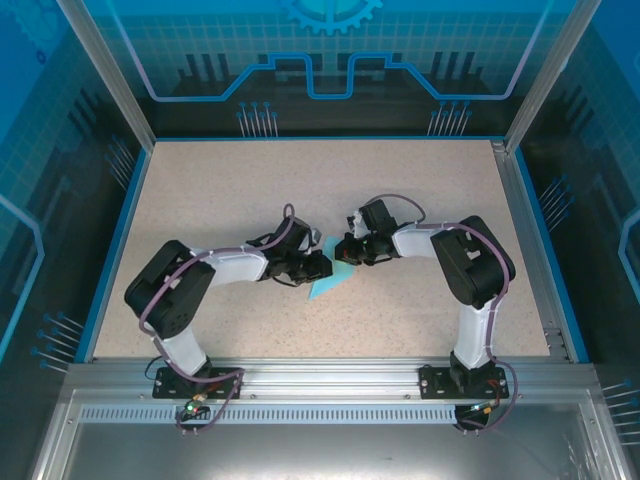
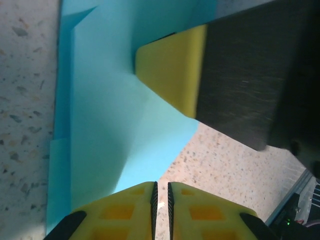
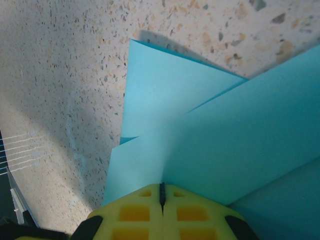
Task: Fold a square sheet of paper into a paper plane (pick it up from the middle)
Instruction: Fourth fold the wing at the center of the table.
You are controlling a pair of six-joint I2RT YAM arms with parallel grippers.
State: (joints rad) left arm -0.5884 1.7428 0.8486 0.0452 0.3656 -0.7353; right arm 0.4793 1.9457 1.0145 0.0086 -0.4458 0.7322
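Light-blue paper sheet (image 1: 326, 286), partly folded, between two grippers at mid-table.

Nearest, at the bottom of the left wrist view: left gripper (image 2: 161, 192) parted by a thin slit, the sheet's lower corner just at its tips, nothing clearly pinched. At the bottom of the right wrist view: right gripper (image 3: 162, 189) pressed together, nipping the sheet where a crease runs up from the seam. Further up: folded layers lying on the speckled table (image 1: 420, 200), with a yellow finger (image 2: 172, 70) of the right gripper over the sheet at upper right. From above: grippers tip to tip at frame centre, sheet just below them.
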